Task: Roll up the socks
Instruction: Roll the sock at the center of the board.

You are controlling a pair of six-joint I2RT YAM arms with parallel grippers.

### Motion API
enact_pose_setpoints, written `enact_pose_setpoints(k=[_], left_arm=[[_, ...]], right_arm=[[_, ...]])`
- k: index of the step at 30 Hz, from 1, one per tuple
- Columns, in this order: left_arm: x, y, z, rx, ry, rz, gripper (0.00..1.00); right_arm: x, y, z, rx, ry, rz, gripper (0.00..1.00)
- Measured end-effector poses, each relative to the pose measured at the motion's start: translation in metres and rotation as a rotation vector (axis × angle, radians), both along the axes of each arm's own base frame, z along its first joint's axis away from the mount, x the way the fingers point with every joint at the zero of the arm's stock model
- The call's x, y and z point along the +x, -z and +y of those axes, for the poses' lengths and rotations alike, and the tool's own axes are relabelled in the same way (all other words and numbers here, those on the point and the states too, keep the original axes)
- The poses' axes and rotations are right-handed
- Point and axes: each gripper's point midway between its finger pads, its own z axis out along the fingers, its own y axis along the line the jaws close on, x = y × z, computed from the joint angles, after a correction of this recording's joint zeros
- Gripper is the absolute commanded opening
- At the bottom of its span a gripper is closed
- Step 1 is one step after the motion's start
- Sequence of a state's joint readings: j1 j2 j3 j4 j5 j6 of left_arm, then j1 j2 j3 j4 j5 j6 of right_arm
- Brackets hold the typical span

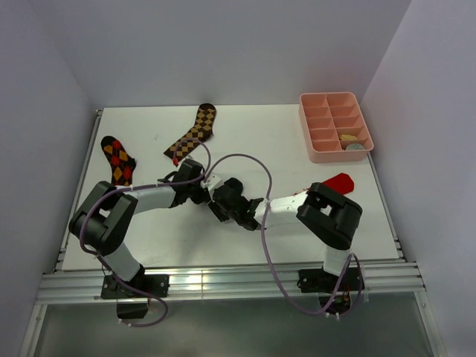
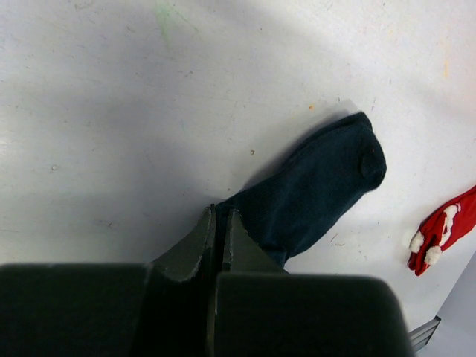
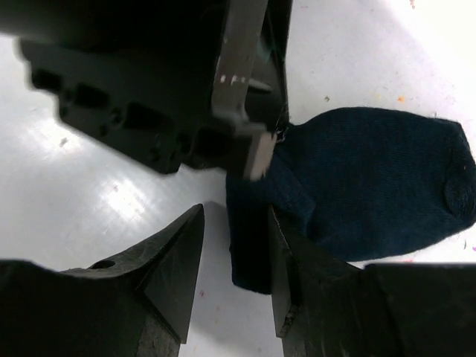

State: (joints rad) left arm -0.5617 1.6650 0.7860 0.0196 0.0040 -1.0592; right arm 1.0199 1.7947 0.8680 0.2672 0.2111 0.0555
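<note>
A dark navy sock (image 2: 320, 186) lies flat on the white table, toe pointing away. My left gripper (image 2: 219, 212) is shut on the sock's cuff edge; its finger (image 3: 256, 152) shows from above in the right wrist view. My right gripper (image 3: 235, 212) is open, straddling a folded strip of the navy sock (image 3: 372, 178) near the cuff, and its right finger touches the fabric. From above, both grippers (image 1: 210, 195) (image 1: 223, 210) meet at the table's middle and hide the sock. A mustard bundle (image 1: 347, 137) and a grey one (image 1: 358, 146) lie in the pink tray.
The pink compartment tray (image 1: 316, 126) stands at the back right. A red sock with white trim (image 1: 338, 182) lies by the right arm's elbow. Two long argyle socks (image 1: 119, 160) (image 1: 193, 134) lie at the left and back centre.
</note>
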Motion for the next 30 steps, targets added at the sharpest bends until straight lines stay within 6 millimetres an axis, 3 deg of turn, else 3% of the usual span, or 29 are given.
enact_pose_setpoints(k=[4,7,8,9,12,16,20,23,30], left_arm=[[0.0,0.0,0.0,-0.001,-0.001,0.0,0.0],[0.002,-0.001,0.001,-0.001,-0.003,-0.001,0.0],[0.002,-0.001,0.001,-0.002,-0.004,-0.002,0.0],[0.003,-0.002,0.001,-0.002,-0.006,-0.003,0.0],[0.005,-0.003,0.003,0.002,-0.01,-0.003,0.05],[0.006,-0.003,0.005,0.006,-0.021,-0.001,0.2],[0.008,-0.006,0.008,0.01,-0.045,-0.008,0.44],[0.006,-0.009,0.011,0.0,-0.062,-0.008,0.57],[0.0,-0.019,0.033,-0.019,-0.13,-0.039,0.65]], right_arm=[[0.011,0.005,0.002,-0.031,0.044,-0.027,0.4],[0.017,0.006,0.001,-0.058,0.075,-0.038,0.2],[0.019,0.006,0.001,-0.065,0.083,-0.038,0.05],[0.019,0.006,0.001,-0.07,0.088,-0.035,0.0],[0.02,0.007,0.001,-0.071,0.089,-0.009,0.0],[0.02,0.006,0.001,-0.041,0.065,0.056,0.0],[0.022,0.005,0.001,0.051,0.04,0.195,0.0],[0.023,0.003,-0.002,0.136,0.028,0.309,0.0],[0.017,0.0,-0.011,0.321,-0.006,0.598,0.0]])
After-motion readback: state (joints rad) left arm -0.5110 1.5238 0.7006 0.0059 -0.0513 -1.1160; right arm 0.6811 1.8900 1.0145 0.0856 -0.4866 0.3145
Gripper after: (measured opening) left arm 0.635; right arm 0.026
